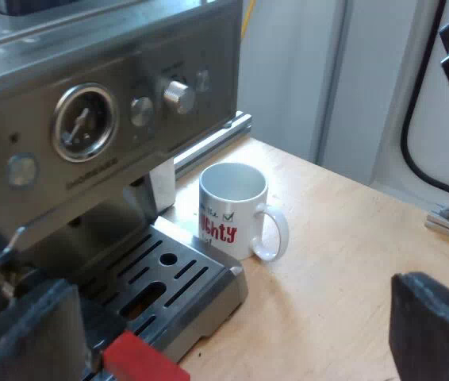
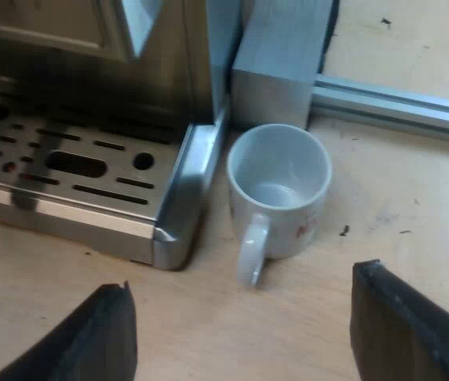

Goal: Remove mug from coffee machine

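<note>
1 mug point(image 2: 278, 190) beside drip tray point(image 2: 74, 171), just beyond spread right end effector point(image 2: 242, 290).

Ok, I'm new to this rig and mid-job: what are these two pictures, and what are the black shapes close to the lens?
Each picture comes from a camera riding on one arm's wrist, looking out past that arm's own pincer. The black shapes are its two fingers.

In the left wrist view, the left pincer is open and holds nothing. Ahead of it stands the espresso machine with its dial and knobs, and below that the slotted drip tray. A handle's red end sits close by the pincer. The white mug stands on the wooden table beside the tray, not on it.

The right wrist view looks down on the same mug. It looks empty, and its handle points towards the right pincer, which is open and grips nothing.
</note>
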